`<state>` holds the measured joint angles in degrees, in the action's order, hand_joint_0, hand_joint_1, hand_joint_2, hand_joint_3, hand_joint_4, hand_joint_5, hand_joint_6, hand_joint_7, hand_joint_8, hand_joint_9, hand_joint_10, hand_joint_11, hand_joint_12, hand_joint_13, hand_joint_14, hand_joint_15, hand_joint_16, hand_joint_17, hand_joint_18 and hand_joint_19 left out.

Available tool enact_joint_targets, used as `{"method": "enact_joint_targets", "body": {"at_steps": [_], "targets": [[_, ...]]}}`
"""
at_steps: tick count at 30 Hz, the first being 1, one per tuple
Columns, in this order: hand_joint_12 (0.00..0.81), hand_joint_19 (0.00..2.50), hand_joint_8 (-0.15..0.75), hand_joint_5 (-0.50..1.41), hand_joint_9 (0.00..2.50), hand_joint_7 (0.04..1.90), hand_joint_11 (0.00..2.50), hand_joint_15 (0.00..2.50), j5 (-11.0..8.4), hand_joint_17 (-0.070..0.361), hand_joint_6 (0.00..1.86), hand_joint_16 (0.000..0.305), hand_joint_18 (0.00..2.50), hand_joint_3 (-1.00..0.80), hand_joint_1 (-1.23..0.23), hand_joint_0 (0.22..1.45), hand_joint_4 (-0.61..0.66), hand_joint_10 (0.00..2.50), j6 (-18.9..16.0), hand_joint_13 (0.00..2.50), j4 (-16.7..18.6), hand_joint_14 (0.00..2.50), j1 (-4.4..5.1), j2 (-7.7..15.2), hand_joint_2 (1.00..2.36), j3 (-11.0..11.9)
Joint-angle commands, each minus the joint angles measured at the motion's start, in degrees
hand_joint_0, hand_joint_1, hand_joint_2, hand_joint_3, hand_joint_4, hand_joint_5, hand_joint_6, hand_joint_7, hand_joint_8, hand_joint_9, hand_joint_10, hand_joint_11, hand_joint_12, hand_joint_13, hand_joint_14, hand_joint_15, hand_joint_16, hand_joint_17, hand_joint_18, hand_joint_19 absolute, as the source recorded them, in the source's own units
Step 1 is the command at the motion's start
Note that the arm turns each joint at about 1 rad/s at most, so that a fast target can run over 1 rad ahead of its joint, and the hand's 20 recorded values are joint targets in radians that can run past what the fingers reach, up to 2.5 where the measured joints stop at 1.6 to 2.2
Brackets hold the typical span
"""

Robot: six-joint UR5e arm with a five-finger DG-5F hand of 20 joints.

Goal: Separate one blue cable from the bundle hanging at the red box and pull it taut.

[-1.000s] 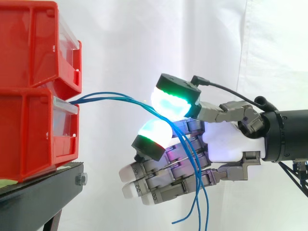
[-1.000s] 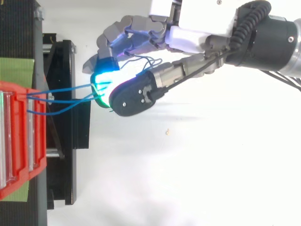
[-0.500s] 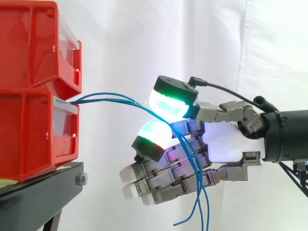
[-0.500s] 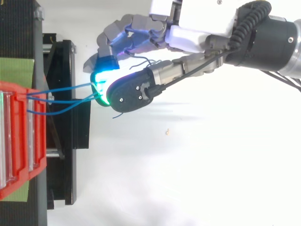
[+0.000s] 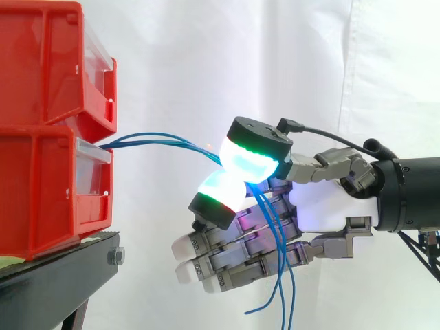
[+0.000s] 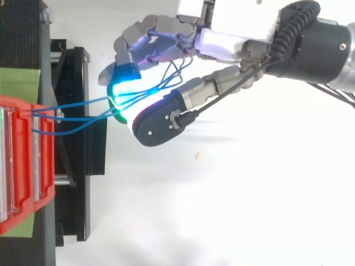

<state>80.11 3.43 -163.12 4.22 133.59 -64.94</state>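
From the red box [image 5: 48, 185] the blue cables [image 5: 158, 140] run nearly level straight out to the hand [image 5: 323, 206], whose glowing pads [image 5: 251, 161] pinch them well clear of the box, one strand or several I can't tell, loose ends dangling beyond.

Quick tally: two red bins [image 5: 48, 185], one stacked on top of the other. Blue cables [image 5: 158, 141], I count three. From the top you can follow three separate strands coming out of the bin front, and in the side view three loose ends dangle down, though they bunch together in the middle so it's hard to be totally sure. One robot hand [image 5: 323, 206]. One black stand [image 5: 55, 275]. One white curtain [image 5: 275, 55].
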Motion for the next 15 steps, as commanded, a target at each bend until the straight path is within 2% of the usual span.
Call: {"method": "enact_joint_targets", "body": {"at_steps": [1, 5, 9, 15], "targets": [[0.323, 0.02, 0.312, -0.19, 0.61, 1.13, 0.31, 0.12, -0.04, 0.074, 0.89, 0.033, 0.28, -0.5, -0.68, 0.56, 0.17, 0.01, 0.0, 0.46, -0.1, 0.0, 0.0, 0.0, 1.0, -0.01], [0.329, 0.04, 0.324, -0.18, 0.64, 1.15, 0.32, 0.13, -0.04, 0.076, 0.88, 0.034, 0.27, -0.5, -0.52, 0.55, 0.18, 0.01, 0.0, 0.46, -0.1, 0.01, 0.0, 0.0, 1.0, -0.01], [0.334, 0.05, 0.328, -0.18, 0.64, 1.16, 0.33, 0.14, -0.04, 0.078, 0.87, 0.035, 0.27, -0.5, -0.47, 0.54, 0.19, 0.01, 0.0, 0.46, -0.01, 0.01, 0.09, 0.0, 1.0, -0.01], [0.343, 0.06, 0.332, -0.19, 0.64, 1.16, 0.35, 0.14, -0.04, 0.082, 0.87, 0.037, 0.26, -0.5, -0.68, 0.52, 0.19, 0.01, 0.0, 0.45, -0.1, 0.01, 0.09, 0.0, 1.0, -0.1]]}}
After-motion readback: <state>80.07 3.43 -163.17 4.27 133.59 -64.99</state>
